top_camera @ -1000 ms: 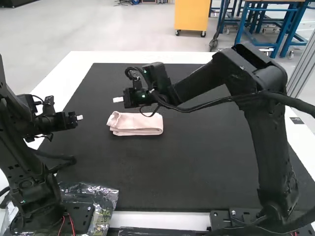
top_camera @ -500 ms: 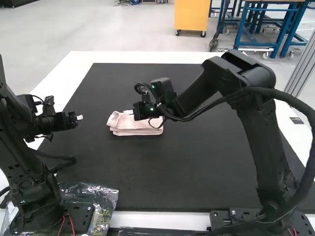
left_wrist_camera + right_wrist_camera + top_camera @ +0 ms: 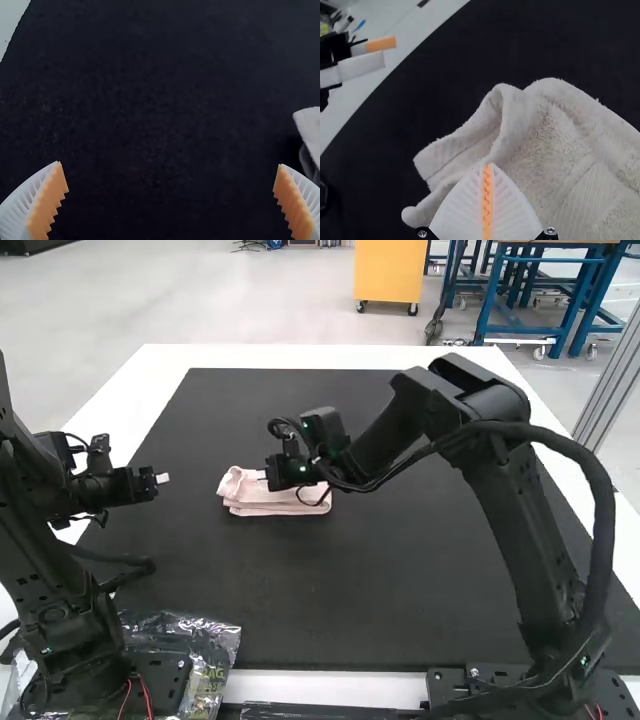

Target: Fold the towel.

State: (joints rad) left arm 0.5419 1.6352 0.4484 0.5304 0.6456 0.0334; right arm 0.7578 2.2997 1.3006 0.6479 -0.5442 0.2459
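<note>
Locate the towel (image 3: 278,502) in the high view: it lies slightly left of the frame's centre, on the black mat (image 3: 400,580) that covers most of the white desk (image 3: 270,355). You see it folded into a compact, pale pink bundle, its long side running left to right and its layered edges facing the lower part of the frame. In the right wrist view, note that one end of the cloth rises in a rounded, loose fold.

Refer to the right arm (image 3: 510,510), which stands at the right of the high view and reaches left across the mat. Its right gripper (image 3: 262,474) is at the upper left part of the towel. In the right wrist view, you see the two white, ribbed fingers pressed together, with their orange pads meeting in front of the cloth.

Refer to the left arm (image 3: 60,580) at the left edge of the high view. Its left gripper (image 3: 163,479) is well apart from the towel, left of it. The left wrist view shows you its fingers spread wide, with the dark mat visible between them.

A clear plastic bag (image 3: 215,648) lies at the lower left of the high view.
</note>
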